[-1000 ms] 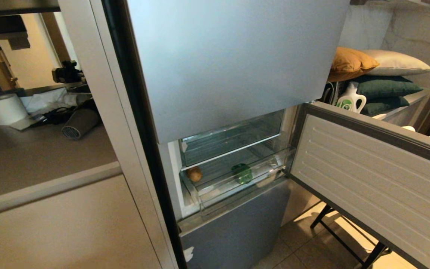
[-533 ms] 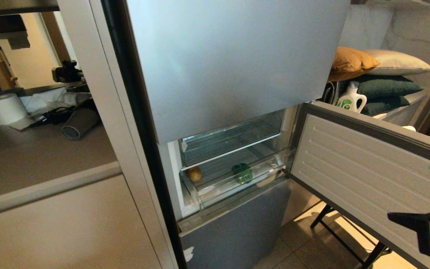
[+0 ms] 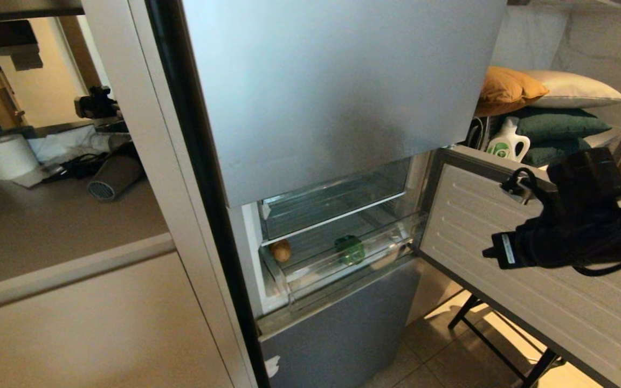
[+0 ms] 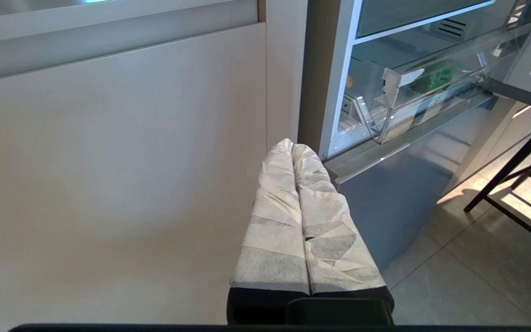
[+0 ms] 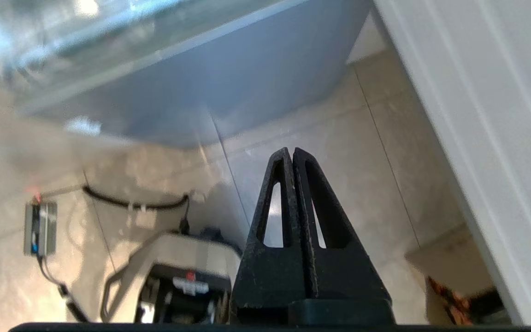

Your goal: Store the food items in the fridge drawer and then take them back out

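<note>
With potato point(image 3: 281, 250) and bell pepper point(image 3: 349, 249) sitting in fridge drawer point(image 3: 343, 264), right gripper point(image 5: 292, 159) jaws clenched, empty, beside open door; left gripper point(image 4: 293, 152) parked, clenched.

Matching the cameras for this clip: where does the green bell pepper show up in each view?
Head view: the bell pepper lies in the clear fridge drawer, to the right of the potato.
Left wrist view: a green patch behind the drawer's clear front, far beyond the left gripper.
Right wrist view: not in it.
Shared landmark: the silver-grey lower fridge panel, in all three views.
</note>
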